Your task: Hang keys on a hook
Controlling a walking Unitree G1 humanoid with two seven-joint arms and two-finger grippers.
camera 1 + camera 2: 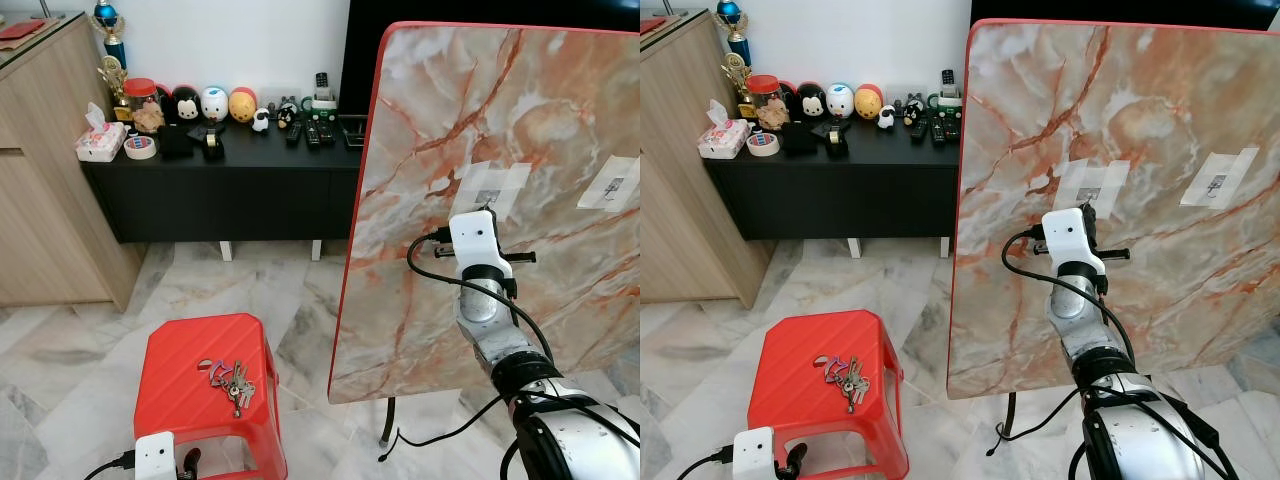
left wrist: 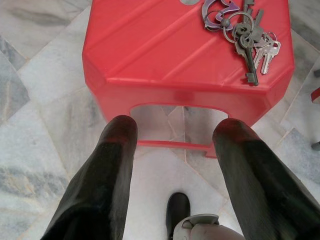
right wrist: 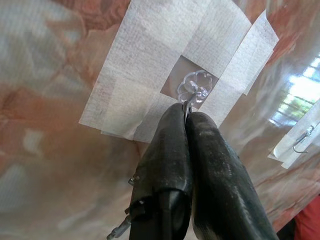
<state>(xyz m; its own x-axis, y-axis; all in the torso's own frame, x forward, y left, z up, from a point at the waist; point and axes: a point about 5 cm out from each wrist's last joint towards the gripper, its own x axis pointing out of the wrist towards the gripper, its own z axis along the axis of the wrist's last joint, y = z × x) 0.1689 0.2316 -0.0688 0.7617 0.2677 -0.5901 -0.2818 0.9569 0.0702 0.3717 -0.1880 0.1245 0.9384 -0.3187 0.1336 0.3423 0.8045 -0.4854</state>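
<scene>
Marble-patterned tabletop, tipped upright with a red rim, stood directly ahead of the right gripper, whose two black fingers were pressed together with their tips touching a clear flower-shaped hook. That hook was stuck to the slab under strips of white tape; whether the closed tips pinched the hook's wire could not be told. A second taped hook sat on the same slab, off to the gripper's right and well apart from it.

Below and to the left of the right gripper stood a red plastic stool, and the left gripper hung low just beside its near edge — fingers spread wide, nothing between them. The keys lay flat on the stool's top, beyond the left gripper's tips and apart from them, a bunch on rings with a purple clip.

Farther back, beyond both grippers, a black cabinet carried small figurines, remotes and a tissue box.
</scene>
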